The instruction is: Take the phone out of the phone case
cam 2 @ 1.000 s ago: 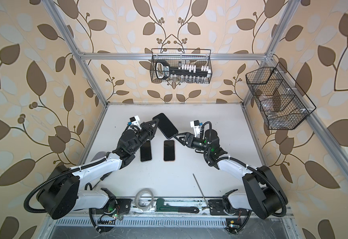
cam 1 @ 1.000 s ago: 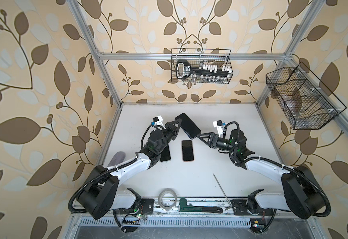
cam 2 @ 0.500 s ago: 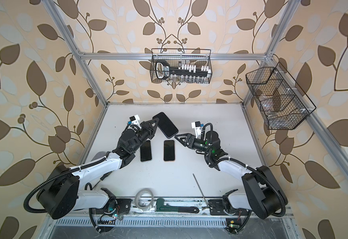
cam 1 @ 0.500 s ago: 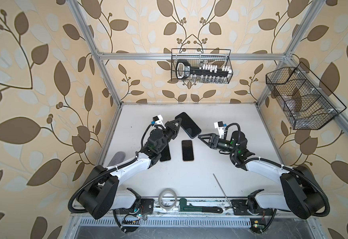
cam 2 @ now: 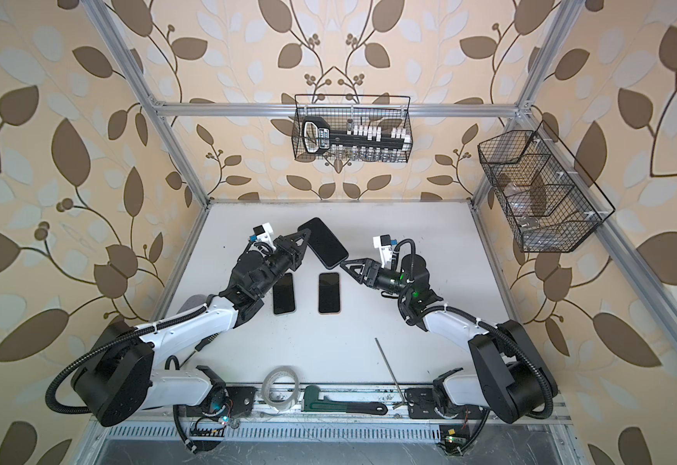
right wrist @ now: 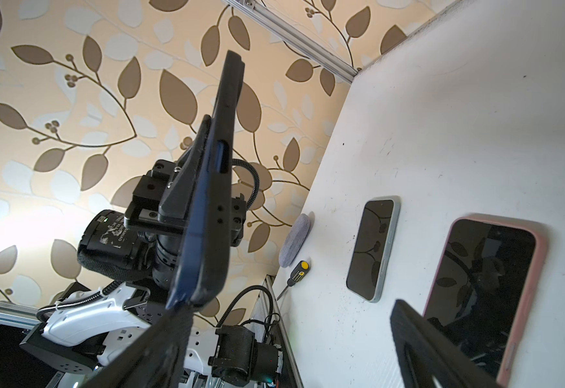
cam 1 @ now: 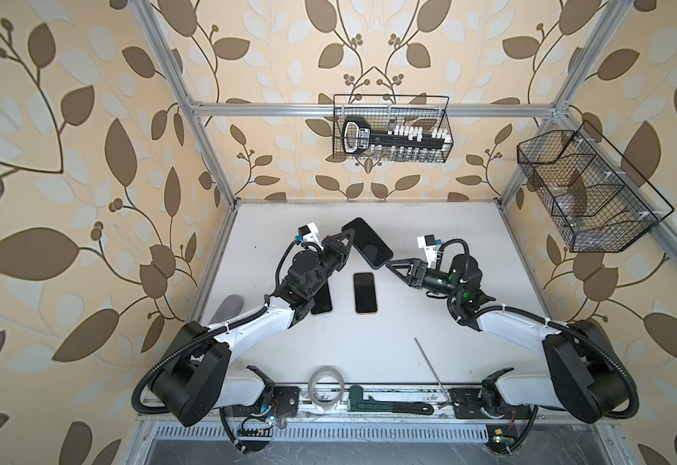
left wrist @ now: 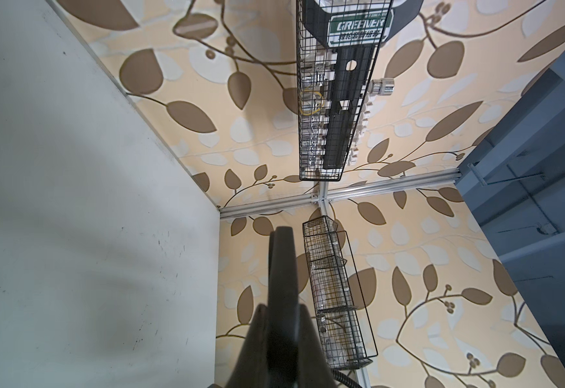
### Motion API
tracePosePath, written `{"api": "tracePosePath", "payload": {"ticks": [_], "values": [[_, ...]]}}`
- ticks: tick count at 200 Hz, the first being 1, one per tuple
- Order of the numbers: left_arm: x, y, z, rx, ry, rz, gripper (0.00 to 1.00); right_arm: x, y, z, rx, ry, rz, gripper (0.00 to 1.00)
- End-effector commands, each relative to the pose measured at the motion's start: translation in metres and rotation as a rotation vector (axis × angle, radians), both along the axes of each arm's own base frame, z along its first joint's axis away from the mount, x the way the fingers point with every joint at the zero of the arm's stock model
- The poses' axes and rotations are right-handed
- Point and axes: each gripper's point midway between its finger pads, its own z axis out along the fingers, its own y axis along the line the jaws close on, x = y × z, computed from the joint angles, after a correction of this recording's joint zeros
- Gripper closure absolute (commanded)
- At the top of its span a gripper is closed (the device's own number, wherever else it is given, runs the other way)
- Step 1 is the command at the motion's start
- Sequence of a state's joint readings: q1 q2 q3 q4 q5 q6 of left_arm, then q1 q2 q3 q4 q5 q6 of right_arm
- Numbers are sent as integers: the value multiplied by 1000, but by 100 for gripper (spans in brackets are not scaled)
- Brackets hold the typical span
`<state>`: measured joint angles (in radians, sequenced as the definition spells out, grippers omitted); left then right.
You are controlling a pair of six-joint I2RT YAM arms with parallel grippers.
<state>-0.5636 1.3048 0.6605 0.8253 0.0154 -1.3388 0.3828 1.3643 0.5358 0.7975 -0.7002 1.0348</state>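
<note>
A dark phone in a dark blue phone case (cam 1: 371, 241) (cam 2: 326, 241) hangs tilted above the table in both top views. My left gripper (cam 1: 347, 237) (cam 2: 302, 237) is shut on its upper-left edge. In the left wrist view the cased phone (left wrist: 283, 268) stands edge-on between the gripper (left wrist: 283, 322) fingers. My right gripper (cam 1: 393, 266) (cam 2: 347, 265) is open at the phone's lower corner. In the right wrist view the case (right wrist: 207, 201) reaches down to one of the right gripper (right wrist: 291, 336) fingers (right wrist: 160, 342), and nothing sits between the jaws.
A phone in a pink case (cam 1: 364, 292) (right wrist: 483, 292) and a pale-rimmed phone (cam 1: 322, 300) (right wrist: 373, 245) lie on the table below. A tape roll (cam 1: 326, 388), wrench (cam 1: 389, 404) and metal rod (cam 1: 431, 368) are at the front. A screwdriver (right wrist: 296, 273) and grey pad (cam 1: 228, 308) are at left. Wire baskets (cam 1: 391, 129) (cam 1: 586, 193) hang on the walls.
The right gripper has shifted only slightly beside the held phone's lower corner. The left gripper keeps the cased phone in the same place.
</note>
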Motion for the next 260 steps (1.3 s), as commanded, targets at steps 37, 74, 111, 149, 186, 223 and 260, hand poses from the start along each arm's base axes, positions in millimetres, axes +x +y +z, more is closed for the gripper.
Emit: {"api": "tracePosePath", "payload": {"ticks": [37,74,111,149,186,223,260], "values": [[-11,-7,66,-147,-153,-49,100,9,1,-1,37,2,0,9],[-11,-12,68,-129,-164,-65,100,13,1,5,58,-10,-1,11],[-9,-21,65,-128,-179,-92,100,20,1,25,126,-32,4,14],[-6,-23,57,-130,-173,-95,100,25,0,46,211,-55,15,17],[-5,-24,57,-132,-177,-97,100,27,0,51,245,-60,13,19],[-4,-26,57,-147,-183,-105,100,32,-9,61,307,-67,2,21],[-4,-26,58,-155,-185,-104,100,35,-11,64,326,-67,2,23]]}}
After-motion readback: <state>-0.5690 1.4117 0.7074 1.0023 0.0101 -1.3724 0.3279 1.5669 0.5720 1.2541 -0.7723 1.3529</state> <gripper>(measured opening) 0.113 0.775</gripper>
